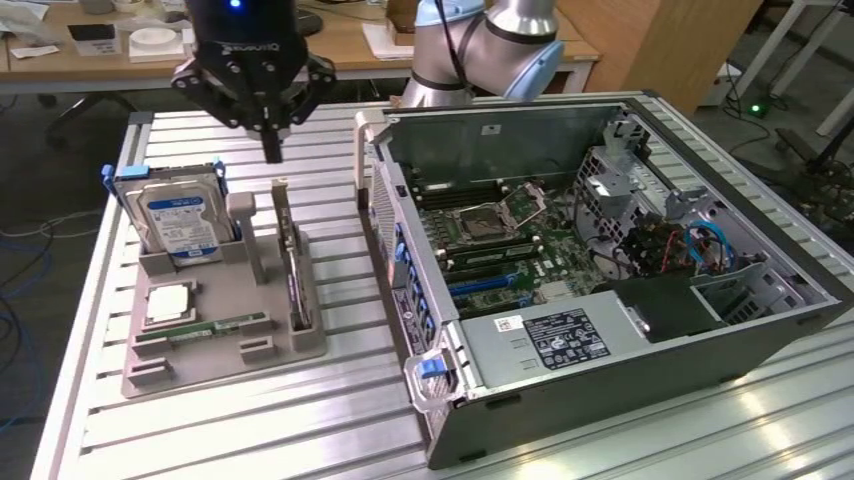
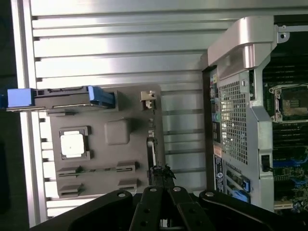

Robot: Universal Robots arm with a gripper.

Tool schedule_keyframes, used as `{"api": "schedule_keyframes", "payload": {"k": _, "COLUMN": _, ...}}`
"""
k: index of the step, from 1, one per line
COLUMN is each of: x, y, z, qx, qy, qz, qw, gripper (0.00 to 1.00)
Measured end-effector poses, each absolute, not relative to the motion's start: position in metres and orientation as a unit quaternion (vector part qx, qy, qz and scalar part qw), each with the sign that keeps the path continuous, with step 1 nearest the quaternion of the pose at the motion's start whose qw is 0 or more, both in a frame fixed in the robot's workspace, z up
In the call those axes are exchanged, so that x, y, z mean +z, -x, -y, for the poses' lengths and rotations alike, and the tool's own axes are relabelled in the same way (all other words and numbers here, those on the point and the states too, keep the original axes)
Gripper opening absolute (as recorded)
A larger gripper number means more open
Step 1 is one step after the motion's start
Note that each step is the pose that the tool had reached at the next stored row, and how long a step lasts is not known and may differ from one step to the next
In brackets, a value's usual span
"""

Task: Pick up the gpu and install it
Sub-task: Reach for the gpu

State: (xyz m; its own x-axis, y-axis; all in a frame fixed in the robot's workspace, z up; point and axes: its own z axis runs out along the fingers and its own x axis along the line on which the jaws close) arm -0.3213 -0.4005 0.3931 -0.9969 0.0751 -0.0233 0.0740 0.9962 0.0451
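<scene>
My gripper is black. My arm is silver-grey with pale blue joint caps. The table is bright silver, striped by long parallel grooves. The tray is plain grey-brown. The gpu looks dark with a pale edge. The drive is silver with a blue-and-white label, in a blue frame. The memory stick is green and the chip is silver. The case is dark grey, with a perforated silver rear panel, blue latches and blue cables.
</scene>
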Motion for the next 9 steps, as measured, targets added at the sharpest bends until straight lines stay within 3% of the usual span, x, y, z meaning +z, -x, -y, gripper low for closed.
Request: {"api": "schedule_keyframes", "payload": {"k": 9, "x": 0.3931, "y": 0.3329, "z": 0.4007, "qx": 0.022, "qy": -0.037, "qz": -0.999, "qw": 0.012, "gripper": 0.11}}
